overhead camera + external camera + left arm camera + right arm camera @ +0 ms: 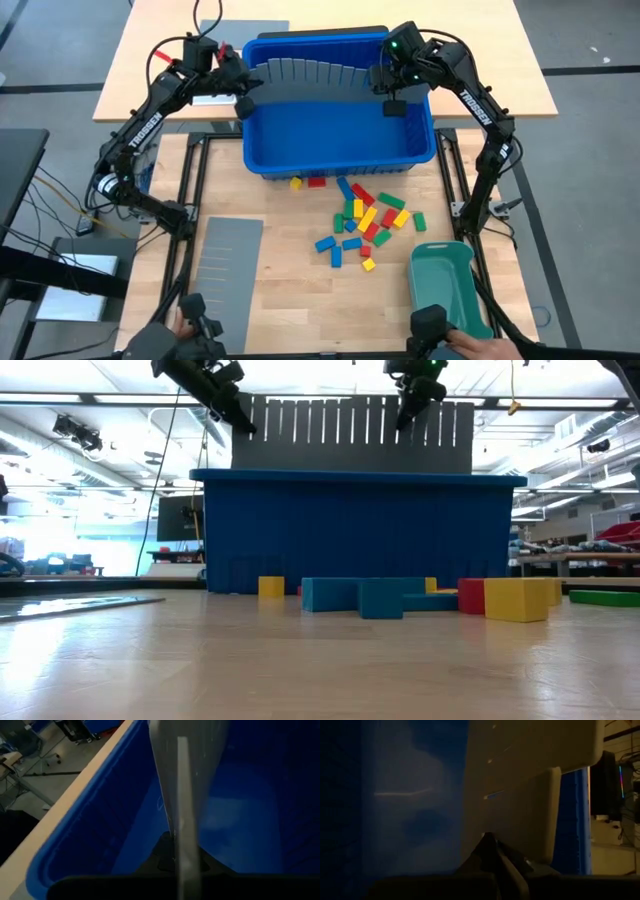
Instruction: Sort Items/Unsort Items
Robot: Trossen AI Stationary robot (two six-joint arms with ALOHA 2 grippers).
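Observation:
A grey slotted divider sheet (310, 75) stands on edge in a blue bin (340, 140), near the bin's far wall, with its slotted edge up (350, 430). My left gripper (243, 100) is shut on its left end and my right gripper (392, 100) on its right end. The bin wall hides the sheet's lower edge. The items, several red, yellow, green and blue blocks (365, 220), lie scattered on the table in front of the bin (400, 595). My left gripper pinches the divider sheet's left end (181, 845) between its two fingers, slanting down from the table's left side. The sheet shows edge-on, upright over the bin's inside. My right gripper pinches the sheet's right end (492, 827) between its two fingers, slanting down from the right. The sheet stands upright in the hold.
A second grey slotted sheet (228, 265) lies flat at the near left of the table. A teal tray (445, 285) sits at the near right. A person's hands (480, 345) show at the near edge.

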